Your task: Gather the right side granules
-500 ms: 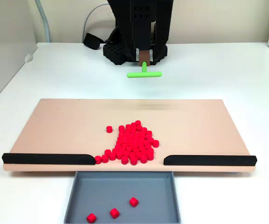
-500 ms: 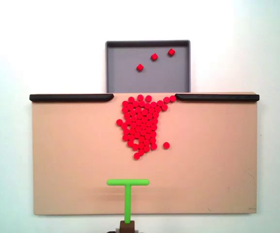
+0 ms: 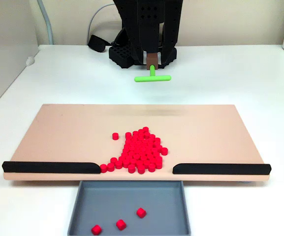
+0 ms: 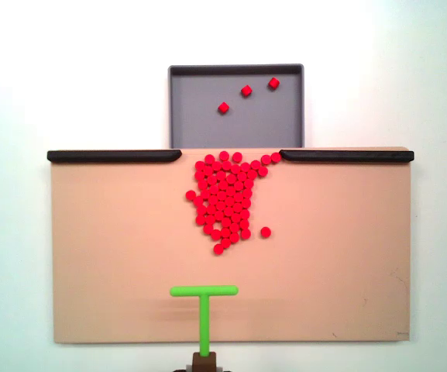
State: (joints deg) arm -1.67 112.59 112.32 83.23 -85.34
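The granules [image 3: 139, 152] are a dense heap of small red pieces on the tan board [image 3: 58, 132], lying against the gap between two black rails. In a fixed view from above the granules [image 4: 225, 201] sit mid-board, and one stray piece [image 4: 266, 232] lies just to their right. Three more red pieces rest in the grey tray [image 3: 132, 196] beyond the gap. My gripper [image 3: 152, 61] is shut on the stem of a green T-shaped stick [image 3: 152, 77]. The stick hangs over the board's far edge, well apart from the heap. From above, the stick [image 4: 204, 310] and the gripper [image 4: 203, 360] are at the bottom.
The black rails [image 4: 115, 156] [image 4: 347, 156] line the board's edge on either side of the gap, next to the grey tray [image 4: 208, 128]. The arm's black base [image 3: 124, 54] and a cable stand behind the board on the white table.
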